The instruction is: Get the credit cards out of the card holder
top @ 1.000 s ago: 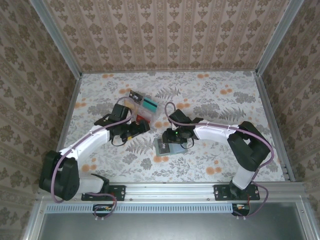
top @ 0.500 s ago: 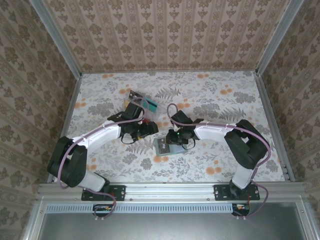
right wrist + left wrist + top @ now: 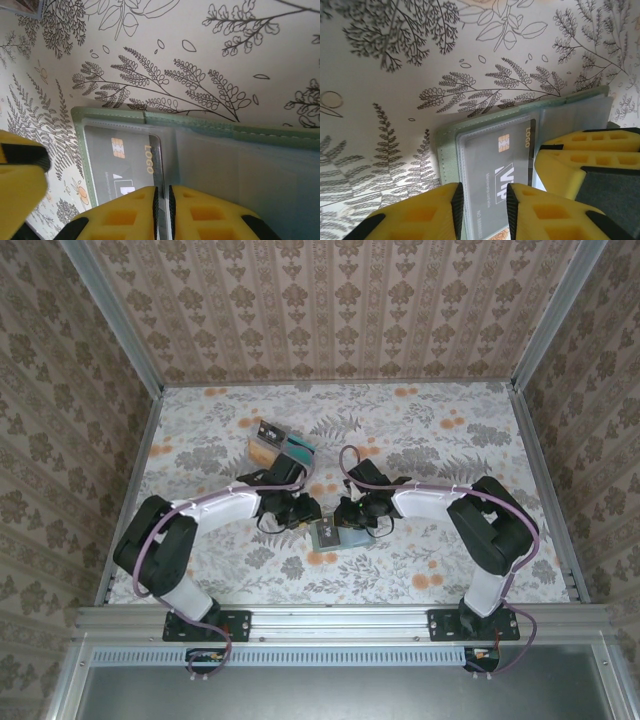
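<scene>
Swings in from the clear tray [image 3: 281, 445] since a second ago; sets left end effector [image 3: 484, 194], narrowly parted, grip untellable, astride the card holder [image 3: 449, 150]. Clenches right end effector [image 3: 162, 194] on its clear pocket edge beside a dark credit card [image 3: 125, 161], mid-tabletop [image 3: 430, 430].

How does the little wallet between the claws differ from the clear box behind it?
The card holder is opaque grey-green and lies flat, open; the clear tray is see-through, with colourful cards inside. The left gripper and right gripper meet at the card holder; the clear tray lies farther back. Both hold cards.
</scene>
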